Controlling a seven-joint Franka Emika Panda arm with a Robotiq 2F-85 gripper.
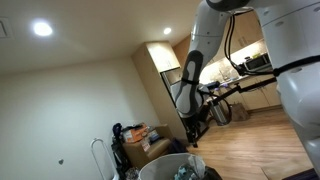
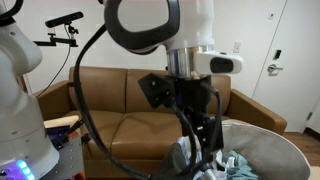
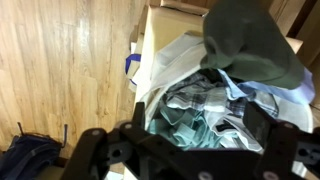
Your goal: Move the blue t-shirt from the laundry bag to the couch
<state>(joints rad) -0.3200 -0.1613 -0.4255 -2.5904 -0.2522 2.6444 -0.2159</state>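
Observation:
The laundry bag [image 3: 150, 62] is white-walled and full of clothes; it also shows in both exterior views [image 1: 165, 168] [image 2: 262, 142]. On top lie a pale blue-green garment [image 3: 183, 130], a plaid shirt [image 3: 205, 100], a dark green garment [image 3: 250, 40] and a bit of bluer fabric [image 3: 262, 92]. I cannot tell which is the blue t-shirt. My gripper [image 3: 185, 142] is open and empty just above the pile, fingers either side of the pale blue-green garment. It hangs over the bag in both exterior views [image 2: 205, 150] [image 1: 191, 138]. The brown leather couch [image 2: 110, 100] stands behind the arm.
Wooden floor [image 3: 60, 70] lies beside the bag, with a dark bag [image 3: 25, 155] on it. A cardboard box [image 3: 180, 8] sits past the laundry bag. Boxes and clutter [image 1: 140, 138] stand against the wall, with a kitchen counter [image 1: 250, 75] beyond.

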